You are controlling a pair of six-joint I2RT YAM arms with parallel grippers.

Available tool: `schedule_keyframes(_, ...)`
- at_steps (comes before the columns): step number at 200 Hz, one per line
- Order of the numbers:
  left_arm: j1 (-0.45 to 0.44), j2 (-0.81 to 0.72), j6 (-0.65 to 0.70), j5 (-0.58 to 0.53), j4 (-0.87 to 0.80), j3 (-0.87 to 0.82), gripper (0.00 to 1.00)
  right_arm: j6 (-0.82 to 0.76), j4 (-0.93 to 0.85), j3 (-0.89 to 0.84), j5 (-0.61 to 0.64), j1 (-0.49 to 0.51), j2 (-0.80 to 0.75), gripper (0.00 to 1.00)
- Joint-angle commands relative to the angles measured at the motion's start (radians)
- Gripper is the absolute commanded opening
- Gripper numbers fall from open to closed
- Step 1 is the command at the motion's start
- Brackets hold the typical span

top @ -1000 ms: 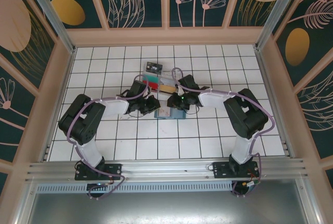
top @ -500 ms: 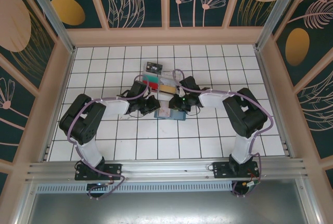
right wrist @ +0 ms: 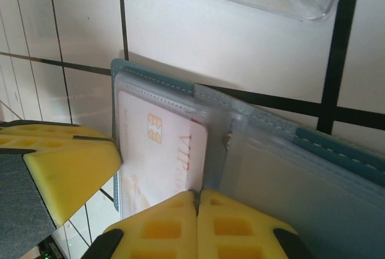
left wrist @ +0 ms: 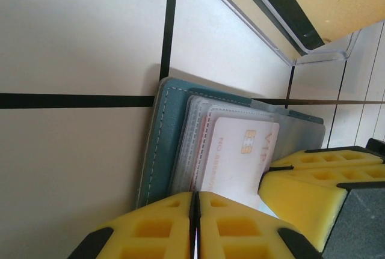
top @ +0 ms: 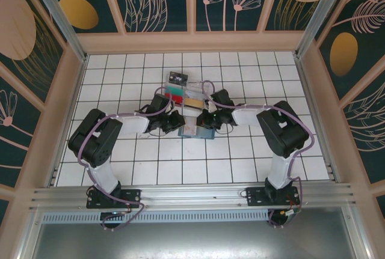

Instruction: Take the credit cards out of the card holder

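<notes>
the left gripper (left wrist: 194, 226) and right gripper (right wrist: 197, 223), both clenched, are crowding the open teal card holder (left wrist: 157, 145), where a pale credit card (left wrist: 231, 163) is showing "vip" by its chip (left wrist: 247, 142).

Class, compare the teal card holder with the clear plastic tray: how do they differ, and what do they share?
The card holder is opaque teal; the tray is transparent. The card holder lies open and flat; the tray has raised walls. The card holder lies nearer the arms than the tray. Both rest on the tiled table.
</notes>
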Motion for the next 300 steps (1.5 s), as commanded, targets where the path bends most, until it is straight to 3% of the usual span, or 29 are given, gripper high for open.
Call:
schedule_keyframes(1,-0.005,0.019,-0.011,-0.035,-0.084,-0.038,0.14,0.002,0.041,-0.044,-0.037,-0.006,-0.020,0.03)
schedule_keyframes(95,-0.005,0.006,-0.003,-0.050,-0.099,-0.035,0.16,-0.008,0.082,-0.134,-0.072,-0.057,-0.101,0.00)
schedule_keyframes(137,-0.005,0.010,0.002,-0.036,-0.092,-0.026,0.16,0.005,0.075,-0.116,-0.086,-0.049,-0.073,0.21)
schedule_keyframes(163,-0.005,0.015,0.008,-0.029,-0.092,-0.021,0.16,0.018,0.072,-0.107,-0.086,-0.044,-0.042,0.25)
schedule_keyframes(300,-0.005,0.032,0.010,-0.019,-0.092,-0.019,0.16,0.103,0.170,-0.100,-0.080,-0.032,0.018,0.24)
